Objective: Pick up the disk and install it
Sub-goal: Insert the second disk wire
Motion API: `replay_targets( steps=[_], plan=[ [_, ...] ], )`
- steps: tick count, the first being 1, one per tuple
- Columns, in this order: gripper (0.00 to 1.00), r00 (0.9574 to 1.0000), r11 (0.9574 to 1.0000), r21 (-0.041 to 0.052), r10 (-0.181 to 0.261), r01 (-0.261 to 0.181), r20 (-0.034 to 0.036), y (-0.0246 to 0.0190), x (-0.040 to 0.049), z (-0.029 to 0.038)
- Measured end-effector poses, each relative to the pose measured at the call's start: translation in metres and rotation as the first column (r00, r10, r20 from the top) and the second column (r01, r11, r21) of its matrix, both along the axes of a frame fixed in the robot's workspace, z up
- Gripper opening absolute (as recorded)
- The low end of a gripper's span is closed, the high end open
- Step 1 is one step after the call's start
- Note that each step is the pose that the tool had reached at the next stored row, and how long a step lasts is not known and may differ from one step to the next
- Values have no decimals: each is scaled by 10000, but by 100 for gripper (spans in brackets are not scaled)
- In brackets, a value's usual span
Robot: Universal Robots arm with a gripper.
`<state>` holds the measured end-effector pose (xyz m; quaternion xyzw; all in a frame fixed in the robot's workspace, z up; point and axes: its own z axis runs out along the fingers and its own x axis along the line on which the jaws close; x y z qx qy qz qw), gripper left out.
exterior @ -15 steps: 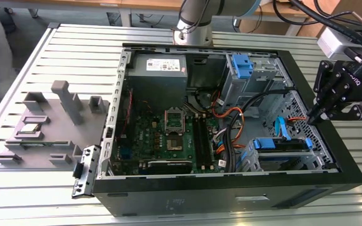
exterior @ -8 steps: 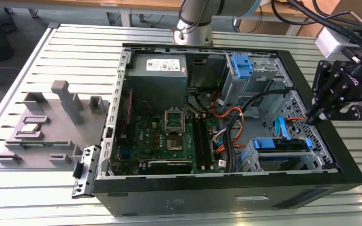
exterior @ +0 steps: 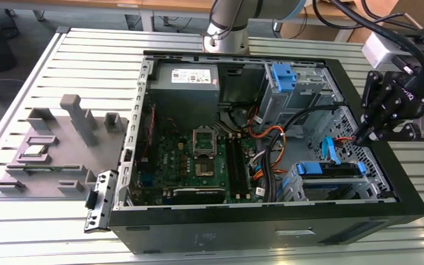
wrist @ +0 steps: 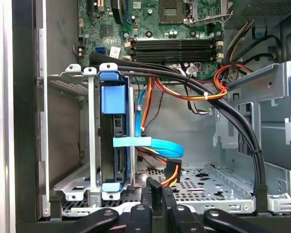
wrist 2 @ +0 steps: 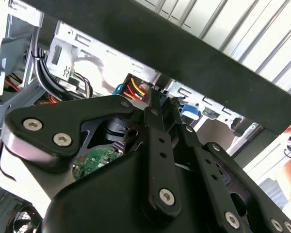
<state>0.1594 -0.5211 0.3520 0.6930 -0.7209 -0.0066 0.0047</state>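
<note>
Slatted metal tabletop [exterior: 64, 66] carries an open black computer case [exterior: 271, 221] with its motherboard [exterior: 197, 160] exposed. Over the case's edge on the exterior view's right hangs the black gripper [exterior: 361, 139], fingers drawn together and holding a black power connector [wrist: 154, 193]. Nearby, the disk [wrist: 117, 145] in its blue caddy sits seated in the metal drive cage [wrist: 89, 141]; the exterior view shows it at the case's lower right corner [exterior: 330, 170].
</note>
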Motion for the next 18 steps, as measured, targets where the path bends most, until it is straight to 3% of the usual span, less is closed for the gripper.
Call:
replay_targets(
  steps=[5, 8, 12, 18],
  plan=[
    [24, 10000, 10000, -15, -1, 1, 54, 0, -75, 0],
    [24, 10000, 10000, -73, 0, 1, 56, -1, -89, -1],
    [24, 10000, 9998, -213, 0, 1, 56, -4, -107, -1],
    [24, 10000, 9987, -505, 3, -1, 56, -7, -130, -4]
  ],
)
